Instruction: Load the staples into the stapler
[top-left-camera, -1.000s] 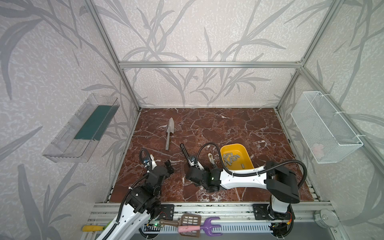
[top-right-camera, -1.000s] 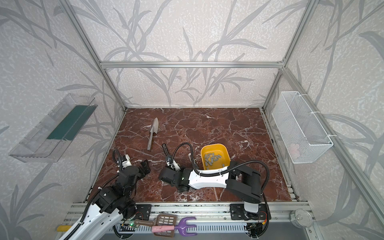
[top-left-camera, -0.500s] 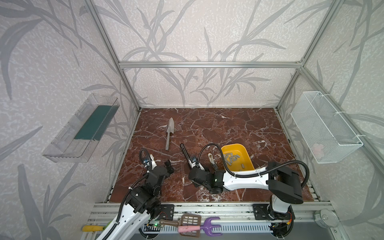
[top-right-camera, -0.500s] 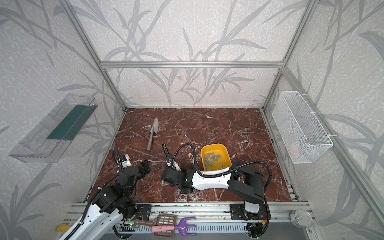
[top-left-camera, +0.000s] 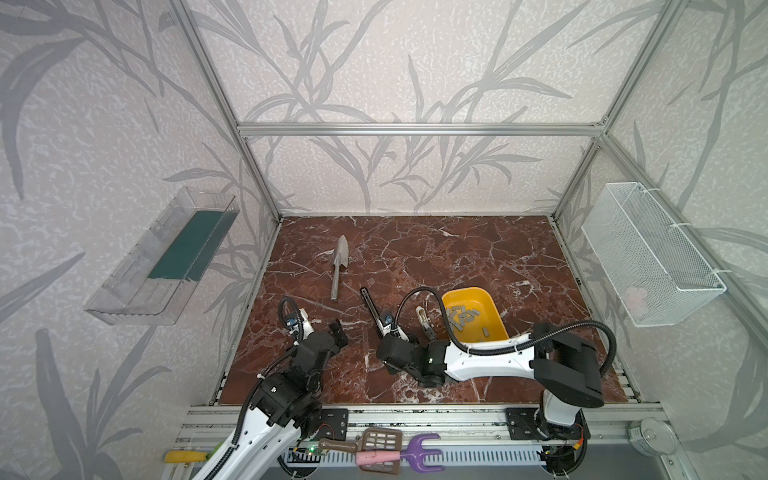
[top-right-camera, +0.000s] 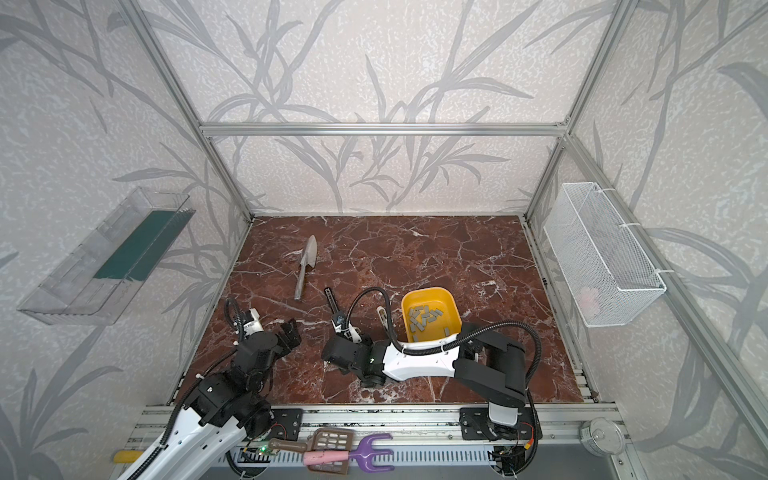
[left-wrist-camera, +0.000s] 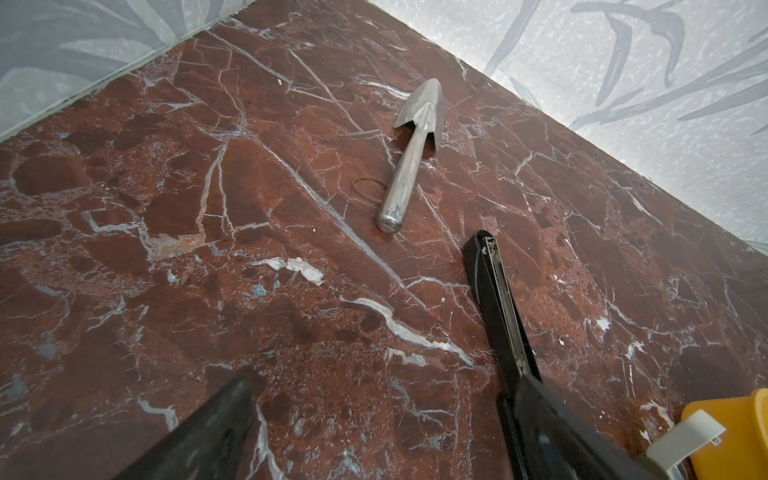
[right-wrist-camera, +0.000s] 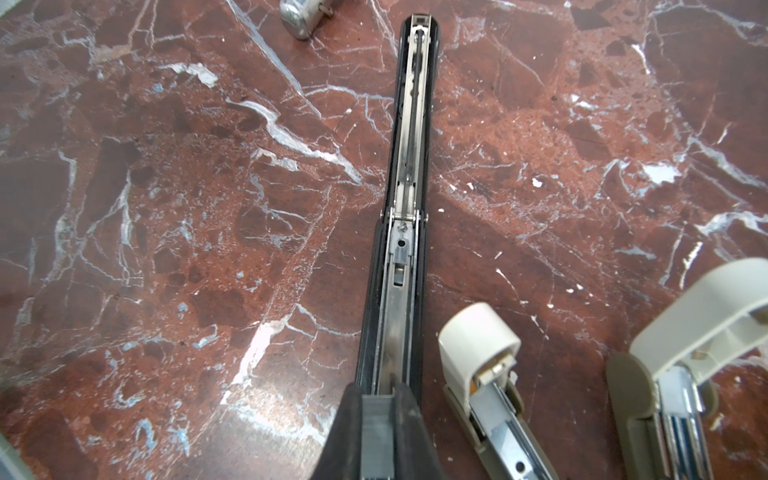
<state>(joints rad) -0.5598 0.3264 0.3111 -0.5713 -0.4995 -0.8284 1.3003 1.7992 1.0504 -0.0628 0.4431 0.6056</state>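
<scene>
Since nothing has shifted, the right gripper (right-wrist-camera: 378, 401) stays clenched on a small grey staple strip over the long slim black stapler (right-wrist-camera: 409, 166) — open on the marble (top-left-camera: 457, 257), rail bare; left gripper (top-left-camera: 337, 333) gapes idle. Small grey metal staples (top-left-camera: 461, 318) remain in the yellow plastic tray (top-left-camera: 467, 293) — none loaded.

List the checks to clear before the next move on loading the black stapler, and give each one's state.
1. The stapler lies opened flat, silvery rail facing up: ok.
2. The right gripper is shut at the stapler's near end: ok.
3. A staple strip in its grip: ok; a small grey one sits there.
4. The staples lie in the yellow tray: ok.
5. The left gripper is open, holding nothing: ok.
6. The trowel lies apart from the stapler: ok.
</scene>
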